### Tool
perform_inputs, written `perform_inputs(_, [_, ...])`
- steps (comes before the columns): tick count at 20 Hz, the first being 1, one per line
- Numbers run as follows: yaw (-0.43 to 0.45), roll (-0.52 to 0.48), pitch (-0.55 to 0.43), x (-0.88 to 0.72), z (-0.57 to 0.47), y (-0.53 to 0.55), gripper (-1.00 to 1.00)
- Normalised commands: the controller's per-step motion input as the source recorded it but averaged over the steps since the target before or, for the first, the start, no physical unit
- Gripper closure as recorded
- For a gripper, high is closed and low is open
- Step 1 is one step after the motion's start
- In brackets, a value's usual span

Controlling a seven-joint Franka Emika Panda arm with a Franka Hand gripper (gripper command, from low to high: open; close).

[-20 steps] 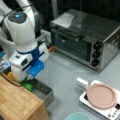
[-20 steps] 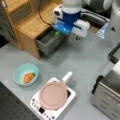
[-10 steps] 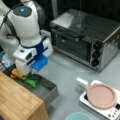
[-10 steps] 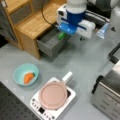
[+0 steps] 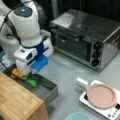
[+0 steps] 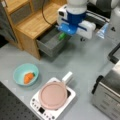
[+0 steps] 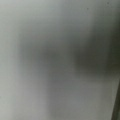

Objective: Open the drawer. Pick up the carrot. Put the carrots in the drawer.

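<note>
The dark grey drawer (image 5: 47, 88) (image 6: 48, 46) stands pulled out of the cabinet with the light wooden top (image 5: 17, 102) (image 6: 35, 21). In it lie a green item (image 5: 31, 81) (image 6: 61, 36) and a yellow item (image 5: 16, 73). The orange carrot (image 6: 28, 77) lies in a teal bowl (image 6: 18, 72) at a front view's lower left, far from the arm. My gripper (image 5: 33, 73) (image 6: 63, 33) is at the open drawer's front wall, just beyond the green item; the white and blue hand hides its fingers. The wrist view shows only a blurred grey surface.
A silver toaster oven (image 5: 87, 40) (image 6: 110, 92) stands on the grey table. A white cooker with a pink pan (image 5: 101, 96) (image 6: 53, 95) sits near the bowl. The teal bowl's rim (image 5: 77, 116) shows at a front view's bottom.
The arm has shifted slightly over the drawer, away from the cabinet. The drawer stays open and the carrot stays in the bowl.
</note>
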Motion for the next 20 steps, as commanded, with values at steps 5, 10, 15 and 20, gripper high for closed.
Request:
perform_inputs(5, [-0.138, 0.085, -0.08, 0.0, -0.09, 0.2, -1.0])
perform_inputs(10, [-0.15, 0.088, -0.078, 0.03, -0.07, 0.23, -1.0])
perform_inputs(15, [-0.158, 0.088, -0.08, 0.06, -0.06, 0.24, -1.0])
perform_inputs(20, [-0.181, 0.088, -0.061, 0.08, -0.03, 0.25, -1.0])
